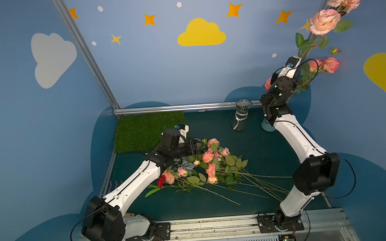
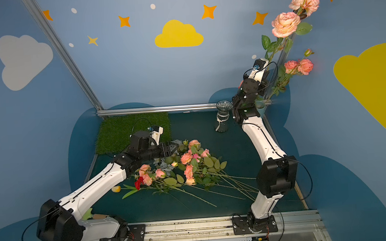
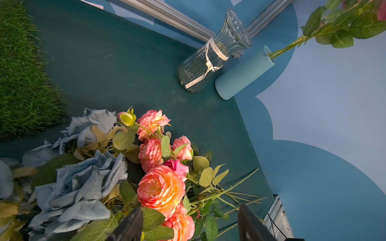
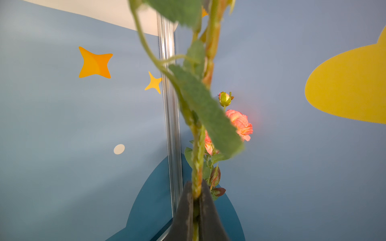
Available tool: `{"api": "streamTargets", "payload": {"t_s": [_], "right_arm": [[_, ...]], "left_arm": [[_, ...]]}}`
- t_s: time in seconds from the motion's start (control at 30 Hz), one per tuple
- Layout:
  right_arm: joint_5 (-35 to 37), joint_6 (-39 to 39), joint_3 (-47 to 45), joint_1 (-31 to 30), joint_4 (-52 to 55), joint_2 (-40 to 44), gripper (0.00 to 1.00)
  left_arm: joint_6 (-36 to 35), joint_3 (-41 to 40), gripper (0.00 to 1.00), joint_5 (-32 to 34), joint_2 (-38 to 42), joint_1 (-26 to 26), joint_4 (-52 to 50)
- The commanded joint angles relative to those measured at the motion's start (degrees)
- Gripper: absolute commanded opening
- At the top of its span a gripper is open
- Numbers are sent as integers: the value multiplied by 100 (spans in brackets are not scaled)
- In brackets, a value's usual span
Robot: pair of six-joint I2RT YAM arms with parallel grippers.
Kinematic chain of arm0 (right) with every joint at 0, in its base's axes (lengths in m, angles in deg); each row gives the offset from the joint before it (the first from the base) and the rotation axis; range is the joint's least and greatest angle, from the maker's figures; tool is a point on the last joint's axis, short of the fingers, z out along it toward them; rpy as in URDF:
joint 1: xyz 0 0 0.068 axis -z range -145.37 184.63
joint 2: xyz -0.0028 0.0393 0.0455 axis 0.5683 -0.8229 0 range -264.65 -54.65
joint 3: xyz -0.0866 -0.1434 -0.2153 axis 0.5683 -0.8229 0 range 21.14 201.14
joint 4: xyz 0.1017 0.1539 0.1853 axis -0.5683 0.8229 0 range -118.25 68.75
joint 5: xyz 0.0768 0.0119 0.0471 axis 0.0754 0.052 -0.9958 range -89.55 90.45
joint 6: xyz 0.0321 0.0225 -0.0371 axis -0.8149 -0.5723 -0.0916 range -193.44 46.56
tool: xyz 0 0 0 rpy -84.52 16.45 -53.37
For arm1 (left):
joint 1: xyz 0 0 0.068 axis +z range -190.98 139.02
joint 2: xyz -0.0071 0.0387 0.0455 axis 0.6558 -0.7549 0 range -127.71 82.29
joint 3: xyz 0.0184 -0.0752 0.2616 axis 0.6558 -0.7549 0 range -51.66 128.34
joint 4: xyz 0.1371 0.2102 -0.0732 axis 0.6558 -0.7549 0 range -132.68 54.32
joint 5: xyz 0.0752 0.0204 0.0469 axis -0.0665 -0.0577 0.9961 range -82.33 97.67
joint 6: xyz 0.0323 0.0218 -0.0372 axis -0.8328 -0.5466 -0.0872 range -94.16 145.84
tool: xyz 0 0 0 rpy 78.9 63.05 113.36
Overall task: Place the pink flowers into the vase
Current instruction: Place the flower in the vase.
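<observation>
Aloft, right hand (image 4: 196,194) clamped on a stem of pink flowers (image 4: 197,158), left hand (image 3: 189,208) wide above the pile (image 3: 160,189).

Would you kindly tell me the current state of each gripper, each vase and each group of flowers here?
left gripper, jaws open, holding nothing.
right gripper, jaws shut on a raised pink flower stem.
blue vase, upright, pink flower stems in its mouth.
glass vase, upright, empty.
pink flowers on the table, lying in a pile.
grey-blue flowers, lying flat.
red flower, lying flat.
</observation>
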State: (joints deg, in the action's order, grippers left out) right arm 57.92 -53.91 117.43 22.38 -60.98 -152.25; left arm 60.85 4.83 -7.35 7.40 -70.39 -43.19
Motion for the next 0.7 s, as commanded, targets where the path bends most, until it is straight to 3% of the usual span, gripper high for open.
{"api": "streamTargets", "payload": {"t_s": [0.0, 0.67], "right_arm": [[-16, 324, 257, -1, -427, 270, 0], [90, -476, -40, 343, -319, -351, 0]], "left_arm": [[2, -77, 72, -44, 106, -29, 121], [-43, -47, 72, -44, 62, -30, 87]]}}
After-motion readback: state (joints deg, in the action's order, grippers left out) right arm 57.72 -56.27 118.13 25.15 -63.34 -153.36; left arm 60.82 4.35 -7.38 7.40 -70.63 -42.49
